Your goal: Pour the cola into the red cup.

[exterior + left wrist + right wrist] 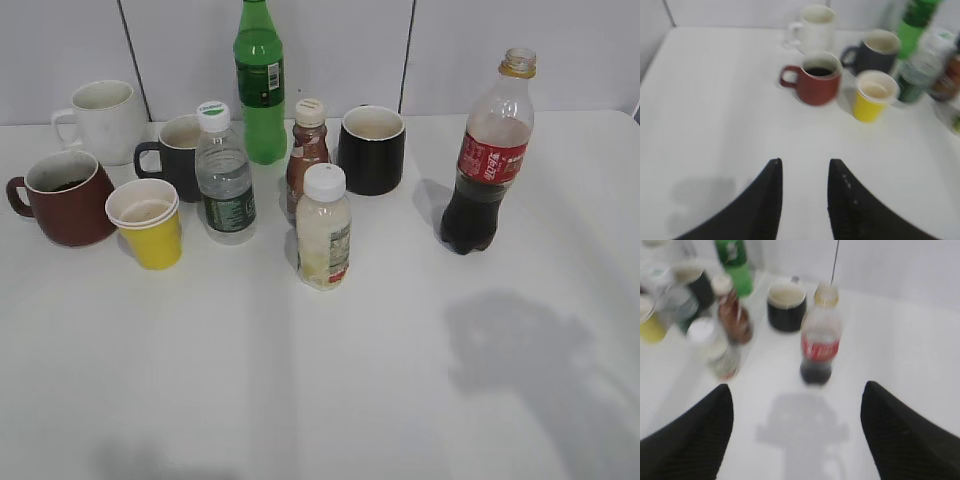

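Your cola [489, 160] stands upright on the right side of the bench [330, 380], uncapped and only about a third full, well apart from the other bottles and touched by nothing. The red cup [68, 198] sits at the far left, handle pointing left, just beside a yellow paper cup [148, 222]. There is dark liquid low in the red cup, so some cola may already be in it — but you cannot tell from here whether the pour counts as done.

Your right pincer [796, 440] hangs above the bench facing the cola, jaws spread wide and empty, the bottle centred between them but some way ahead. Your left pincer [805, 200] is open too, its jaws a narrow gap apart, holding nothing, with the red cup ahead of it.

As things stand, nothing is gripped. If more is to be poured, you still have to take the bottle, carry it across the cluster of bottles and mugs, and tip it over the cup.
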`<state>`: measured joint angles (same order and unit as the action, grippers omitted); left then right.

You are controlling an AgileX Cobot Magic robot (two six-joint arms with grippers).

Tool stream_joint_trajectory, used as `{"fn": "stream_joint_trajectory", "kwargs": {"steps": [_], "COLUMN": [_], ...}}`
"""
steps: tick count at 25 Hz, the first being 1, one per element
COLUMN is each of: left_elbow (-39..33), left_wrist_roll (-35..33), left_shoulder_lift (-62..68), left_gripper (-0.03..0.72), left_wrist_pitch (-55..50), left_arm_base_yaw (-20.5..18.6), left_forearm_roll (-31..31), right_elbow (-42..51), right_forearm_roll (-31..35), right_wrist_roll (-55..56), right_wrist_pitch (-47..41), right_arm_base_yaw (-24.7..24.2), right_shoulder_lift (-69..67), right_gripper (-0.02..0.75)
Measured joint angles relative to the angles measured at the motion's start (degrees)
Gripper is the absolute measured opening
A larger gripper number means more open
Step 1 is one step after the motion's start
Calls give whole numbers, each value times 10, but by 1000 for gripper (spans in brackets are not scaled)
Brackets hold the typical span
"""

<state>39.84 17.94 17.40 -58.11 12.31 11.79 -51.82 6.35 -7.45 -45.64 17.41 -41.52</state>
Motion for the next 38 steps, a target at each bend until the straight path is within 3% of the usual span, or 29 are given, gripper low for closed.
{"fn": "stream_joint_trajectory", "kwargs": {"steps": [4, 10, 16, 29, 38], "left_elbow": [-11, -68, -87, -91, -91], "left_wrist_roll": [-64, -93, -99, -101, -101], "left_shoulder_lift": [-80, -174, -178, -178, -178], "left_gripper": [240, 240, 240, 239, 237], "left_wrist_pitch": [-54, -85, -35, -24, -24], "left_arm_base_yaw": [0, 0, 0, 0, -70], "left_forearm_roll": [-66, -75, -79, -82, -82], "right_elbow": [33, 140, 208, 227, 227], "right_forearm_roll": [1, -30, -44, -53, -53], "right_wrist_roll": [4, 18, 19, 40, 42], "right_wrist_pitch": [-110, -204, -187, -139, -139], "right_arm_base_yaw": [0, 0, 0, -1, -58], "right_shoulder_lift": [108, 286, 412, 420, 421], "right_gripper": [594, 594, 593, 592, 591]}}
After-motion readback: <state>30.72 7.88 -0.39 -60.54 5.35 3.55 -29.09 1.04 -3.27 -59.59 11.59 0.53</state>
